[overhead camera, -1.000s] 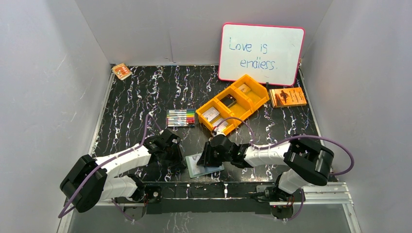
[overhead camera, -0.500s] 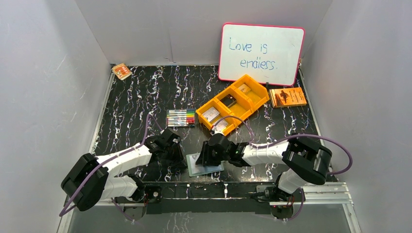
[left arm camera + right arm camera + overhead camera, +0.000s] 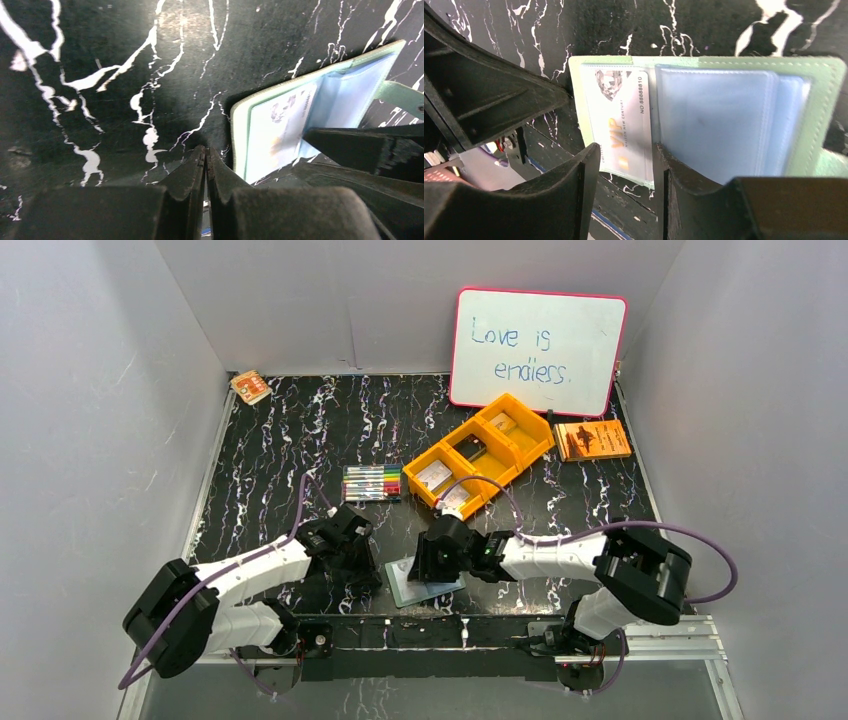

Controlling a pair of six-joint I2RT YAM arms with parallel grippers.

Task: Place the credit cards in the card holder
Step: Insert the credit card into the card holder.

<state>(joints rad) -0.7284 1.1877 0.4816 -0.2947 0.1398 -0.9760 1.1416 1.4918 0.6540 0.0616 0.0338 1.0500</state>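
Card holder (image 3: 408,592) lies open on the worktop (image 3: 280,440) near the front edge, btwn the two arms, pale blue pockets facing up. In the right wrist view a whitish VIP card (image 3: 621,125) lies flat on the holder's left half, one long edge at or under the lip of the blue pocket (image 3: 714,120); can't tell which. Right jaws are spread partway, fingers (image 3: 569,200) either side of the card's near edge, not pinching it. Left jaws are pressed together w/ nothing btwn them, tips low at the worktop just beside the holder's corner. More cards (image 3: 432,476) sit in the orange bin (image 3: 528,458) further back, well apart from the holder.
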